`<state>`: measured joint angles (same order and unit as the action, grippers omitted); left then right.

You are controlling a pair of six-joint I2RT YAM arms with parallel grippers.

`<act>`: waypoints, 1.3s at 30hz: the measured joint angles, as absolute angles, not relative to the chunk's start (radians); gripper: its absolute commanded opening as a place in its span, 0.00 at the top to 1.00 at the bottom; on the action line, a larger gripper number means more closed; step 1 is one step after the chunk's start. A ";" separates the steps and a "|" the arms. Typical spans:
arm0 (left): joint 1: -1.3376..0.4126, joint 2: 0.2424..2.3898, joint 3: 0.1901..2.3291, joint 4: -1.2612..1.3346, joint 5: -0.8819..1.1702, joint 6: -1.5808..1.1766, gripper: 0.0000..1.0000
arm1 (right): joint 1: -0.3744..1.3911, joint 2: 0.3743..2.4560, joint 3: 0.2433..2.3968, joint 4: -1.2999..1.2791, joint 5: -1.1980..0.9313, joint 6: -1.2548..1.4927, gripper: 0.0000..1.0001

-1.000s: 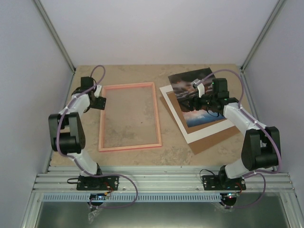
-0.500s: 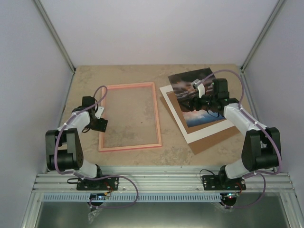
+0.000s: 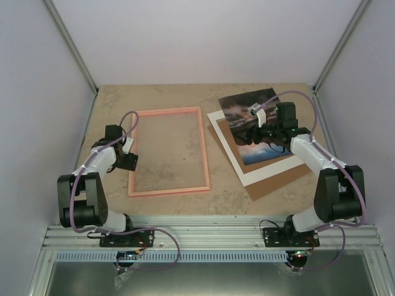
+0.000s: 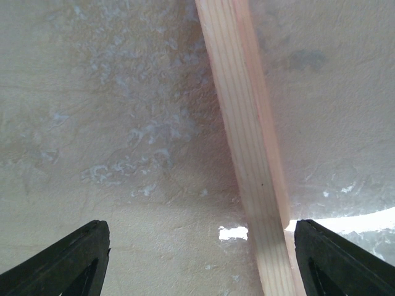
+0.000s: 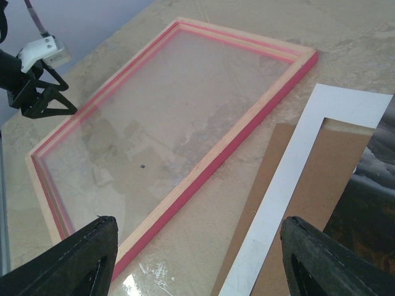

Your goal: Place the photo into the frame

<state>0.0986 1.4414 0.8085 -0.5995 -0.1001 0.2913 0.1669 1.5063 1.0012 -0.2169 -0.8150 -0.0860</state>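
- Left gripper: jaws released, empty, poised over the left rail of the frame.
- Right gripper: jaws released, empty — above the photo.
- Photo lay on the white mat, right of the frame.

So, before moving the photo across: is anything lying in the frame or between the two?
Yes: the frame holds only its glass, but part of the white mat lies between it and the photo.

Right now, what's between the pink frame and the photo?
Between the frame and the photo lie a strip of bare table, then the white sheet, in the top view.
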 measured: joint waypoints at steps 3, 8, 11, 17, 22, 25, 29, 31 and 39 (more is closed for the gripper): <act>0.099 1.435 0.804 -0.599 -0.104 0.292 0.16 | 0.167 1.506 1.001 -0.217 -0.815 -0.086 0.27; 0.099 1.437 0.781 -0.599 -0.104 0.292 0.16 | 0.167 1.506 1.001 -0.217 -0.815 -0.086 0.27; 0.099 1.443 0.766 -0.596 -0.110 0.293 0.16 | 0.167 1.506 1.001 -0.217 -0.815 -0.086 0.27; 0.098 1.451 0.762 -0.581 -0.113 0.295 0.16 | 0.167 1.506 1.001 -0.217 -0.815 -0.086 0.27; 0.098 1.464 0.763 -0.566 -0.115 0.297 0.16 | 0.167 1.506 1.001 -0.217 -0.815 -0.086 0.27; 0.098 1.464 0.770 -0.574 -0.113 0.302 0.16 | 0.167 1.506 1.001 -0.217 -0.815 -0.086 0.27; 0.099 1.447 0.791 -0.619 -0.107 0.314 0.15 | 0.167 1.505 1.001 -0.217 -0.815 -0.086 0.27; 0.099 1.422 0.793 -0.642 -0.106 0.321 0.15 | 0.167 1.502 1.001 -0.217 -0.815 -0.086 0.27; 0.099 1.351 0.736 -0.686 -0.115 0.356 0.14 | 0.167 1.501 1.001 -0.217 -0.815 -0.086 0.27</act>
<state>0.0986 1.3506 0.7357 -0.6865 -0.1146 0.3561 0.1669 1.5005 1.0008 -0.2169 -0.8150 -0.0864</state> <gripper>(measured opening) 0.860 0.729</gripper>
